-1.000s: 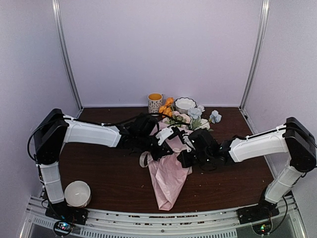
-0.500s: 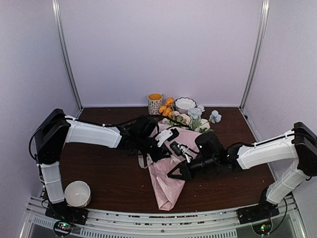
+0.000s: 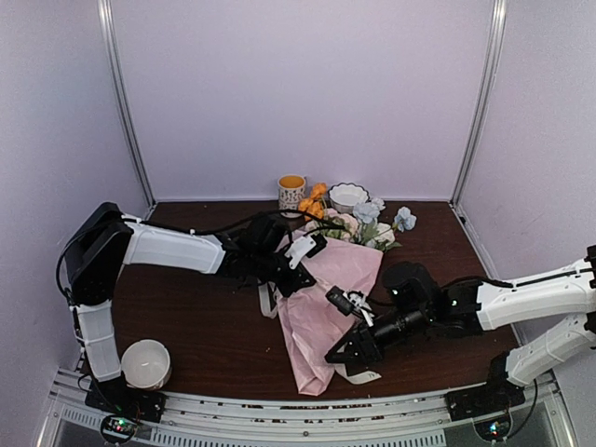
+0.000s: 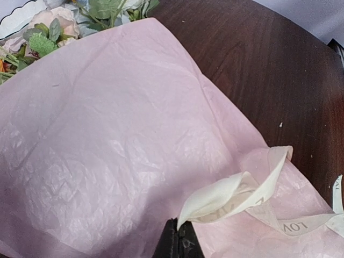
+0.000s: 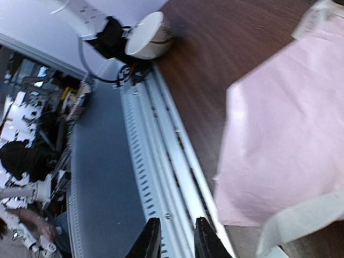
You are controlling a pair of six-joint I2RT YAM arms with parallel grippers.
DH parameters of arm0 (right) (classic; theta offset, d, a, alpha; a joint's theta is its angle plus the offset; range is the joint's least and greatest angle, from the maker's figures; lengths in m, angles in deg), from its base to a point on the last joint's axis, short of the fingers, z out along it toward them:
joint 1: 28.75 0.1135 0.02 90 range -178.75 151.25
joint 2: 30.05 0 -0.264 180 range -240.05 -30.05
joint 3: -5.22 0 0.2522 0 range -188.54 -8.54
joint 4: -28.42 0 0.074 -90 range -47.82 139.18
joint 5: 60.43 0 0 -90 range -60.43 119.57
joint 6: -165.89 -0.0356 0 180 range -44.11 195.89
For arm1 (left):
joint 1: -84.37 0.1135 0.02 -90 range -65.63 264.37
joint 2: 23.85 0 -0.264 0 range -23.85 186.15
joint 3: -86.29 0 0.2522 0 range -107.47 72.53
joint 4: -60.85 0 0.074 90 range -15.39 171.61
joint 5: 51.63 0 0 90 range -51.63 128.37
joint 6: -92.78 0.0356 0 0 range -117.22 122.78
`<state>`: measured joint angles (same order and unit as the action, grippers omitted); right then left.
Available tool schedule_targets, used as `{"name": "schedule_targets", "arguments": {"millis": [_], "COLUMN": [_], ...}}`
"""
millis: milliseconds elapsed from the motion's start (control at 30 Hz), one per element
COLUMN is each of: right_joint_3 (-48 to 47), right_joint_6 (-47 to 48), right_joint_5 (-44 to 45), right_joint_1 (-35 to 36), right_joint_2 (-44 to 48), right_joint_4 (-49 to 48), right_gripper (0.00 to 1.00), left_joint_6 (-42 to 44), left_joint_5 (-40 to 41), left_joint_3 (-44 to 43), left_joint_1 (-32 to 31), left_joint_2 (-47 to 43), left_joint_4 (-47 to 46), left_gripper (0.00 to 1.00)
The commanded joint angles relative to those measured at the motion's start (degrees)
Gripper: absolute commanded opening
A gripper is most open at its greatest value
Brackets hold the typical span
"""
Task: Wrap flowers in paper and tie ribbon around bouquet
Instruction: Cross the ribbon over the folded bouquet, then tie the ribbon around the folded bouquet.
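The bouquet lies across the table's middle: flowers [image 3: 358, 219] at the far end, pink paper [image 3: 321, 312] tapering towards the near edge. My left gripper [image 3: 296, 277] sits over the cone's left side, shut on a loop of the cream ribbon [image 4: 231, 196]; its jaws [image 4: 180, 244] pinch the loop's tip above the paper [image 4: 107, 134]. Flowers [image 4: 54, 32] peek out at the top. My right gripper [image 3: 341, 354] hovers right of the narrow end, open, with nothing between its fingers [image 5: 150, 239]. A ribbon end [image 3: 360, 375] lies beside it on the table, and ribbon [image 5: 301, 220] and paper [image 5: 285, 145] show in the right wrist view.
A white bowl [image 3: 146, 363] stands at the near left corner. A yellow-rimmed cup [image 3: 291, 193] and a patterned bowl [image 3: 347, 196] stand at the back behind the flowers. The slotted metal rail [image 5: 161, 161] runs along the near table edge.
My right gripper has drawn back from the cone's middle towards the near edge and opened. A ribbon end now lies by the narrow end. The left gripper keeps its hold.
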<state>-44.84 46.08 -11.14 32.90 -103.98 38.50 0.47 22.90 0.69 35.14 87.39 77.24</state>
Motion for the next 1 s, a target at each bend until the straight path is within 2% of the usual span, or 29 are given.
{"name": "schedule_targets", "arguments": {"millis": [0,67,133,333,567,633,667,733,767,800,967], "right_joint_3": [-0.8,-0.6,0.7,6.4,7.2,5.8,4.9,3.2,2.7,2.6,3.8], "right_joint_6": [-0.6,-3.7,-6.6,-12.3,-12.1,-11.7,-11.1,-9.9,-9.4,-8.8,-8.0], "right_joint_5": [19.6,24.8,25.1,20.0,14.5,13.3,12.2,12.7,13.4,14.1,15.8], "right_joint_1": [-1.9,-2.2,-2.2,-0.6,2.2,2.8,3.1,3.4,3.3,3.2,3.0], "right_joint_2": [0.1,0.5,1.2,1.7,-2.8,-5.4,-6.6,-7.8,-7.7,-7.1,-4.0], "right_joint_4": [14.2,16.1,14.5,2.6,-4.5,-5.3,-4.8,-2.0,-0.4,0.9,4.6], "right_gripper": [0.23,0.26,0.35,0.45,0.49,0.44,0.36,0.11,0.03,0.00,0.01], "left_joint_6": [-0.2,-0.1,-0.1,-0.1,-0.1,-0.2,-0.2,-0.3,-0.3,-0.2,0.2], "left_joint_5": [-0.8,-1.0,-1.0,-0.9,-0.5,-0.5,-0.5,-0.2,-0.2,-0.2,0.2], "left_joint_3": [0.6,0.6,0.6,0.5,0.2,0.1,0.1,0.1,0.1,0.2,0.4], "left_joint_1": [-0.2,-0.2,-0.1,-0.2,-0.2,-0.1,-0.1,-0.1,-0.1,-0.1,-0.1], "left_joint_2": [0.2,0.1,0.1,0.1,0.3,0.3,0.2,0.1,-0.1,-0.2,-0.5], "left_joint_4": [-2.6,-2.3,-2.3,-2.2,-1.4,-1.3,-1.1,-0.8,-0.7,-0.7,-0.6], "left_gripper": [0.00,0.00,0.00,0.00,0.00,0.00,0.00,0.00,0.00,0.00,0.00]}}
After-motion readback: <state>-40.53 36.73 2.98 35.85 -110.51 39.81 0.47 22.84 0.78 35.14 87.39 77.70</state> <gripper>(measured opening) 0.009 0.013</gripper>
